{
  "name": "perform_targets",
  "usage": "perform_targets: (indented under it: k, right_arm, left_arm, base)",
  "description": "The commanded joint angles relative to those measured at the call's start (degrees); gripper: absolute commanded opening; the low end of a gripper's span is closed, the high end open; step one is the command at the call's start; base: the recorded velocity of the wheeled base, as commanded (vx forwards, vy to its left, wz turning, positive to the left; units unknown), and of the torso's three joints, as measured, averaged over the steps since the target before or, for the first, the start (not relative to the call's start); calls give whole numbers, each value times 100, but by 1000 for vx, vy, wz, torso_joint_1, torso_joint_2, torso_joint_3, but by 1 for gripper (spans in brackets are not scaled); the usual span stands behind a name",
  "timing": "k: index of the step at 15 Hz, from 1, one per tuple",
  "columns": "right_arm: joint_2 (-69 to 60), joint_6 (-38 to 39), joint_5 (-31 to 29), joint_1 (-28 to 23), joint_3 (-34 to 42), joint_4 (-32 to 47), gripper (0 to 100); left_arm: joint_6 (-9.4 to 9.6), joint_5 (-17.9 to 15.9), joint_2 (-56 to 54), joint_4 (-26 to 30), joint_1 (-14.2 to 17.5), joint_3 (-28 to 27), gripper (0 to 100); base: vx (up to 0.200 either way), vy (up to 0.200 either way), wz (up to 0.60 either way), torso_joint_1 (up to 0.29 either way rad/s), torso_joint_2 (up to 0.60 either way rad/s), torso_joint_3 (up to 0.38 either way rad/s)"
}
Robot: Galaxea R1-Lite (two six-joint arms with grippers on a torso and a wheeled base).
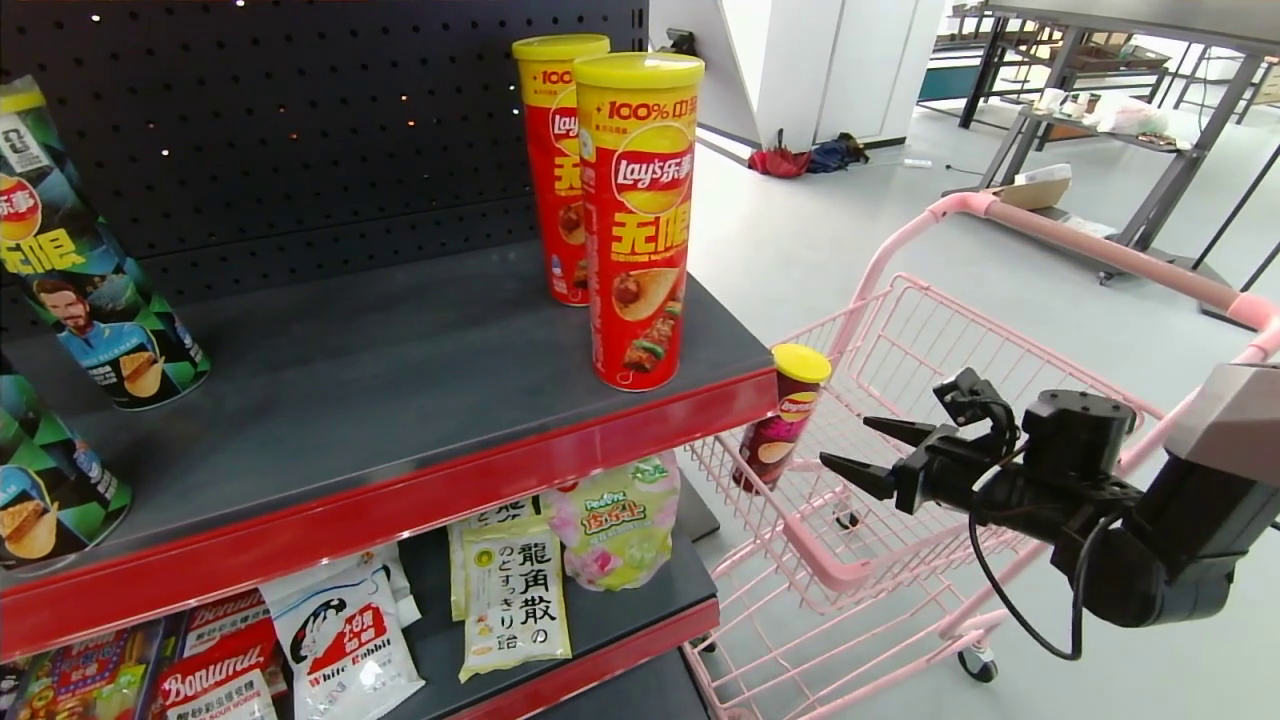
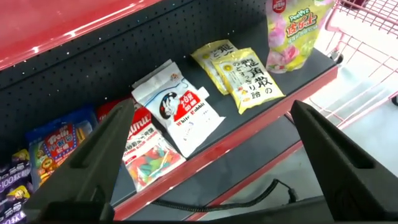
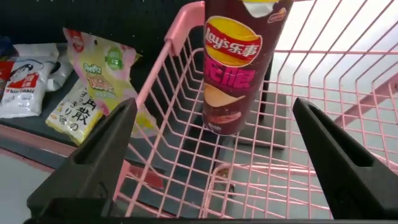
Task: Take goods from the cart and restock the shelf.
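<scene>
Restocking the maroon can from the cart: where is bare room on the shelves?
The upper shelf is bare across its middle, between the green cans on the left and the two red cans at its right end. The lower shelf is crowded with snack bags.

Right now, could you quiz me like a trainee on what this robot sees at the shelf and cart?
1. True or false: the right gripper is shut on the maroon chip can.
2. How many red chip cans stand on the upper shelf? A one, B two, C four.
3. Fill in: the maroon chip can is inside the pink ____.
Key: 1 false; 2 B; 3 cart.
</scene>
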Motion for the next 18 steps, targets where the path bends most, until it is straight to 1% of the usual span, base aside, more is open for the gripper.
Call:
perform_targets:
  k: [1, 4, 6, 18]
  right_arm:
    - [406, -1, 14, -10, -433, 13, 100]
    - [573, -1, 14, 87, -688, 84, 100]
    - [758, -1, 14, 104, -1075, 84, 100]
    - [1303, 34, 23, 298, -2130, 128, 100]
  left_arm:
    - [2, -38, -5, 1, 1, 2, 100]
    - [10, -100, -5, 10, 1, -7, 100]
    - [28, -91, -5, 10, 10, -7, 100]
    - [46, -91, -5, 19, 19, -7, 100]
  base:
    - [0, 0, 0, 0, 0, 0]
    - [0, 0, 0, 0, 0, 0]
    - [0, 0, 0, 0, 0, 0]
    - [0, 0, 0, 0, 0, 0]
